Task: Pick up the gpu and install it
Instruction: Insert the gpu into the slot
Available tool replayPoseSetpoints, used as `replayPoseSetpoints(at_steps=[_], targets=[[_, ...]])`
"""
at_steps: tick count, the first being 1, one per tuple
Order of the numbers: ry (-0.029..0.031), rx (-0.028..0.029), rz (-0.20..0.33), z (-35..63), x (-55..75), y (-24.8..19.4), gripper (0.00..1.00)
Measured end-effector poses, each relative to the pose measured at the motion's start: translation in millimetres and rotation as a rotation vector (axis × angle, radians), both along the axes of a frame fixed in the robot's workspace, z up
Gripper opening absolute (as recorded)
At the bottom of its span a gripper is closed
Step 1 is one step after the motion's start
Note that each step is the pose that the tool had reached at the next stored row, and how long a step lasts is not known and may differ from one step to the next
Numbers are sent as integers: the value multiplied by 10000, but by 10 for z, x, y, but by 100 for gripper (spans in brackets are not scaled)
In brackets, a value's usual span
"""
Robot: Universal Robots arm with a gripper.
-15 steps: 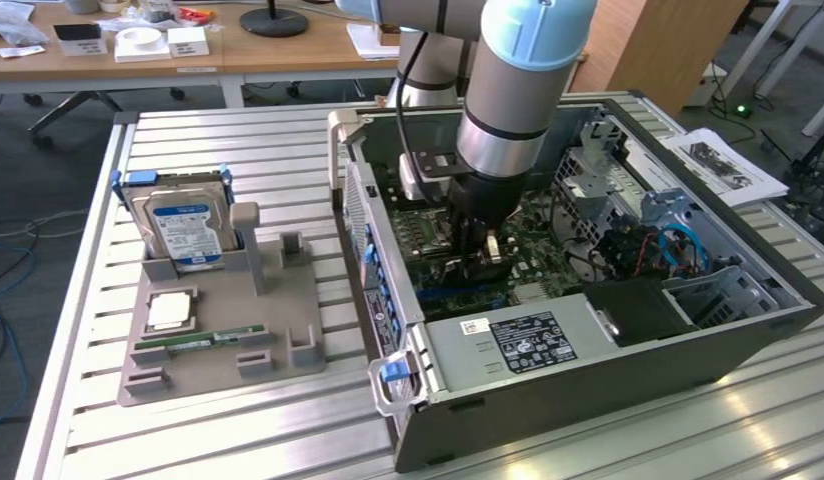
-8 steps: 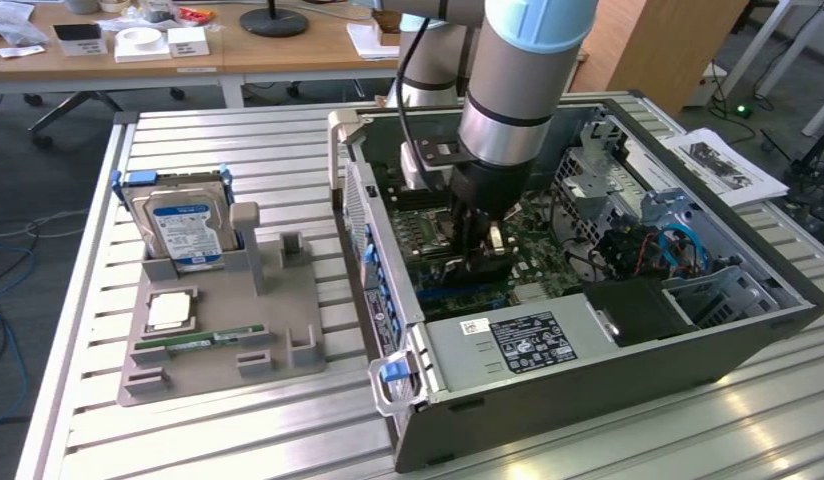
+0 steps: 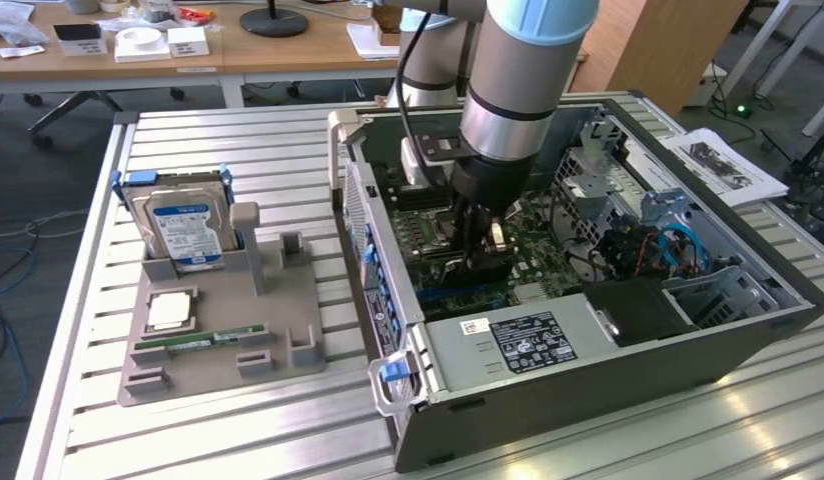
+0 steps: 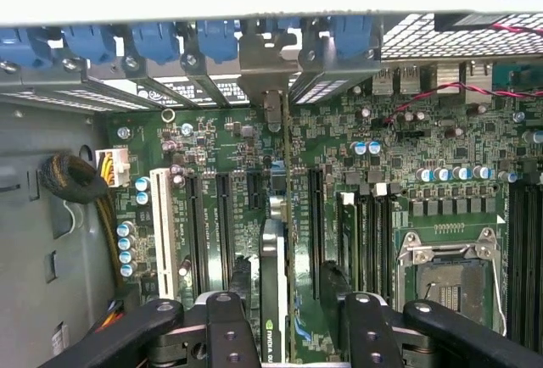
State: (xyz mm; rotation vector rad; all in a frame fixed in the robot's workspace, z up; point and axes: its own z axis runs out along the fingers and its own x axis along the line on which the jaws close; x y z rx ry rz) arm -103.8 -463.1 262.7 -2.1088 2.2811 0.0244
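The pincer (image 4: 293, 321) stands spread astride the gpu (image 4: 271, 283), which stands on edge along a motherboard (image 4: 399, 147) slot inside the case (image 3: 732, 340). Green board shows between the card and one finger. The card may be only half seated. Unsupported, it could tilt, or a passing finger could lever it out.

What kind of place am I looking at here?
Probably a robotics lab or test workshop: a robot arm reaches into an open computer case on a slatted metal table, spare parts such as a hard drive wait in a grey holder, and office desks stand behind.
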Motion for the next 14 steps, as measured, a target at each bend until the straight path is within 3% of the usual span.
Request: replayPoseSetpoints(at_steps=[14], targets=[[1, -3, 1, -61, -3, -14, 46]])
